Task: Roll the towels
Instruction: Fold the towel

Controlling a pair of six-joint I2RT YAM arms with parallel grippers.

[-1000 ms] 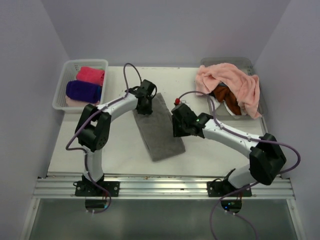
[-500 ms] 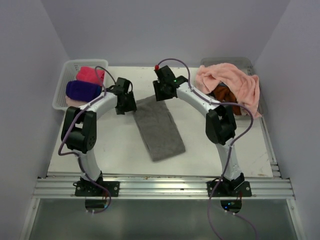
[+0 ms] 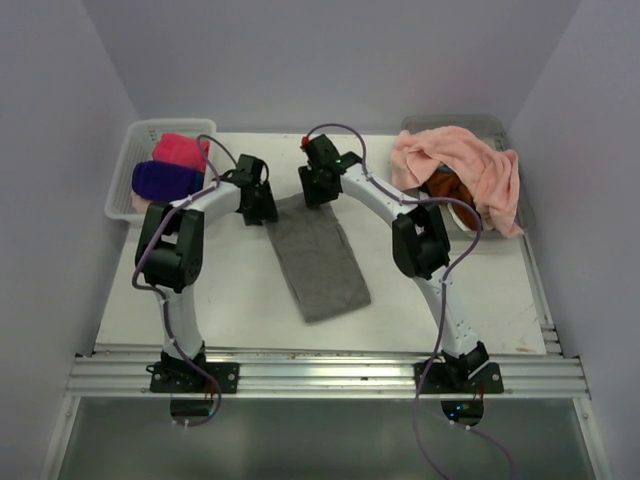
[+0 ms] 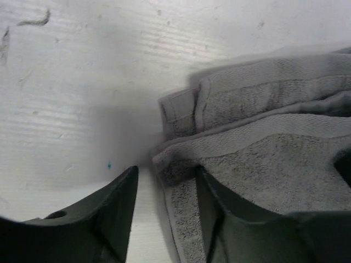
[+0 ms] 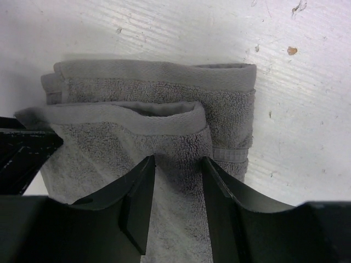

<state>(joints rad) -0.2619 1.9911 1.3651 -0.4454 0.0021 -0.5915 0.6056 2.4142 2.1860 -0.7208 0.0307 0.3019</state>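
Observation:
A grey towel point(image 3: 320, 265) lies flat as a long strip down the middle of the table. Its far end is turned over into a short fold point(image 5: 137, 118). My left gripper point(image 3: 262, 208) is at the far left corner, open; one finger point(image 4: 118, 211) rests on bare table and the other point(image 4: 214, 213) on the cloth, with the towel's hem point(image 4: 175, 175) between them. At the far right of that end my right gripper point(image 3: 312, 192) is open, and its fingers point(image 5: 140, 200) stand on the grey towel point(image 5: 181, 219) just behind the fold.
A white basket point(image 3: 120, 190) at the far left holds a hot pink roll point(image 3: 180, 150) and a purple roll point(image 3: 165, 180). A tray point(image 3: 485, 121) at the far right carries a loose salmon pink towel point(image 3: 470, 160) over a rust orange one point(image 3: 450, 190).
My right arm has swung from the towel's right side up to its far end. The left gripper has slid left off the towel's end to its corner and opened wider.

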